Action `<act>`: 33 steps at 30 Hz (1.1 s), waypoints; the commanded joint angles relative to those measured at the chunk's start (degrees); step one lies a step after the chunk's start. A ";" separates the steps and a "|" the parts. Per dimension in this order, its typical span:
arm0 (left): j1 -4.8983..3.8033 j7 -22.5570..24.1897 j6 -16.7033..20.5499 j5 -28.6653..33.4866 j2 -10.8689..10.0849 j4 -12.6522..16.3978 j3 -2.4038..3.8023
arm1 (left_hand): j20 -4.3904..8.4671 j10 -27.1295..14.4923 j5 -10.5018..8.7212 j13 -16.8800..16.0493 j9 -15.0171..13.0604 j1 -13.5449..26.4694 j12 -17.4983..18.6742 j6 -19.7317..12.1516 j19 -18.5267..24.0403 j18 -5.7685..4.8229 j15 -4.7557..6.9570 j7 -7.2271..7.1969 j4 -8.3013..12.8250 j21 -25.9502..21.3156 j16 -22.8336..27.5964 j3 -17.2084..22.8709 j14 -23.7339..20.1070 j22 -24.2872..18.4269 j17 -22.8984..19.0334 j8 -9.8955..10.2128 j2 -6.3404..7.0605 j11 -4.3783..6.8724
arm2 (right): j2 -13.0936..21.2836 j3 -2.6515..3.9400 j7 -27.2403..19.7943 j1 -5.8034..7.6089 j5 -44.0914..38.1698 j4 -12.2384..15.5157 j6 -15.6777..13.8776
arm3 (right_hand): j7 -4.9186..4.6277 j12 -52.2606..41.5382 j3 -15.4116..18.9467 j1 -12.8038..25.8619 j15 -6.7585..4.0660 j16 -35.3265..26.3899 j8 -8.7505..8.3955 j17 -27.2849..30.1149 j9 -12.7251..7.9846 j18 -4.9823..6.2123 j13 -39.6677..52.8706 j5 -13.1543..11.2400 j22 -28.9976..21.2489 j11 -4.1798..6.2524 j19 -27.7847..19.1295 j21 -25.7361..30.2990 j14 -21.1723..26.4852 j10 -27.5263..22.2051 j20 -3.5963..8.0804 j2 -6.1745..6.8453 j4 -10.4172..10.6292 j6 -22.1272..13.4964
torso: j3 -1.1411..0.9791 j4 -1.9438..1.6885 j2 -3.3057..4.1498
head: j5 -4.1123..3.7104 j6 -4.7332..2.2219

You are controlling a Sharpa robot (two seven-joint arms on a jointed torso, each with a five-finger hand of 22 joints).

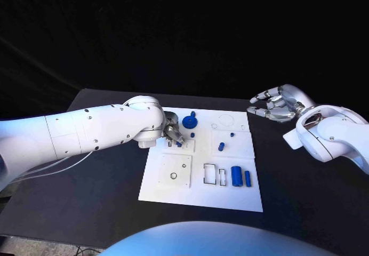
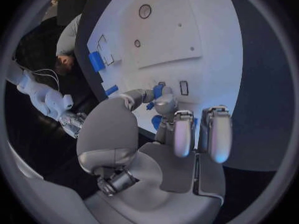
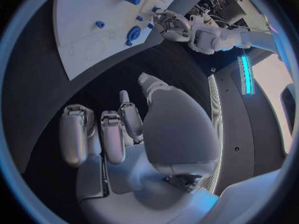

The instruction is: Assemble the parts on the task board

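Observation:
The white task board (image 1: 175,188) lies in the middle of the black table. My left hand (image 1: 170,132) is low over its upper left part and pinches a small blue part (image 2: 158,90) between thumb and a finger, close to a small rectangular slot (image 2: 184,87). A round blue part (image 1: 189,122) lies just beyond that hand. Small blue pieces (image 1: 221,145) dot the board's middle. Two blue cylinders (image 1: 236,176) lie side by side near the board's right edge. My right hand (image 1: 275,105) hovers off the board's far right corner, fingers apart and empty.
Outlined recesses (image 1: 214,174) sit beside the cylinders, and a square plate with a small hole (image 1: 175,169) lies on the board's near left. Bare black table (image 1: 307,202) surrounds the board. The left hand (image 3: 171,25) and the round blue part (image 3: 132,33) also appear in the right wrist view.

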State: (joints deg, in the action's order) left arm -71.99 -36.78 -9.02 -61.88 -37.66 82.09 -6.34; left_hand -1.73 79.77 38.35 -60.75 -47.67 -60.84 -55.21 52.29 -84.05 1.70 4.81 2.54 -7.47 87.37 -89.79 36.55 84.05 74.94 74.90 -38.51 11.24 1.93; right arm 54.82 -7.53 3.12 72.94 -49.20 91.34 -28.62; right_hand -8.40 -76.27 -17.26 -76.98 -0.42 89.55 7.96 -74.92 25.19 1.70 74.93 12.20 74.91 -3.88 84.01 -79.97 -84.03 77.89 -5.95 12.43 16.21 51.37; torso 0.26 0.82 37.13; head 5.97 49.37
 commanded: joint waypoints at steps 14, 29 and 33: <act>0.21 -0.72 -2.02 -0.84 0.01 0.08 -0.13 | 0.32 0.52 0.39 0.23 -0.37 -0.20 0.12 0.61 -3.75 -0.89 0.39 -0.40 10.17 0.37 -0.21 9.94 5.95 12.84 15.10 -0.70 -0.92 -0.03 | -0.07 0.00 -0.31 -0.11 -0.11 -0.13 0.67 | 0.08 0.04 -0.36 0.55 0.25 -0.16 0.30 -13.58 0.05 0.80 0.75 0.18 10.99 0.17 0.05 0.21 -5.54 -0.16 -0.13 0.22 0.08 0.42 | -0.01 0.03 0.01 | 0.08 0.11; 0.21 -1.01 -3.01 -0.37 0.53 -0.34 -0.12 | 0.38 0.69 -0.33 0.49 -0.74 0.43 0.34 0.55 -3.74 -0.89 0.42 -0.40 10.18 0.36 -0.21 10.18 5.95 12.87 15.10 -0.99 -0.96 -0.05 | -0.09 0.00 -0.34 -0.12 -0.11 -0.13 0.63 | 0.08 0.04 -0.36 0.55 0.25 -0.16 0.30 -13.58 0.05 0.80 0.75 0.18 10.99 0.17 0.05 0.21 -5.54 -0.16 -0.13 0.22 0.08 0.42 | -0.06 0.04 0.05 | 0.00 0.24; 0.20 -1.43 -4.27 0.16 0.68 -0.59 -0.12 | 0.42 0.97 -2.33 0.70 -1.26 1.52 0.47 0.58 -3.76 -0.90 0.48 -0.58 9.91 0.37 -0.21 10.16 5.95 12.92 15.10 -1.40 -1.16 0.03 | -0.09 0.00 -0.31 -0.12 -0.11 -0.13 0.66 | 0.10 0.12 -0.50 0.66 0.23 -0.22 0.35 -13.43 0.09 0.83 0.65 0.31 10.95 0.19 0.00 0.34 -5.50 -0.22 -0.10 0.26 0.04 0.41 | -0.04 0.05 0.03 | -0.08 0.44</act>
State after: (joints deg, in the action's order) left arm -71.95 -37.45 -10.71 -62.30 -37.13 81.60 -6.33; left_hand -1.74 80.20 36.21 -60.09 -48.91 -59.86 -54.91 52.49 -84.05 1.70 4.80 2.74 -7.45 87.59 -89.79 36.56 84.05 74.92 74.90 -39.72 9.95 1.94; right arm 54.77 -7.53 3.11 72.85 -49.13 91.17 -28.61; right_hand -8.40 -76.27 -17.42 -76.75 -0.42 89.55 7.96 -74.91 25.24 1.70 74.91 12.20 74.94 -3.89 84.01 -79.98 -84.03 77.89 -5.95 12.68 16.37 51.37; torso 0.21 0.86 37.18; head 5.95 49.67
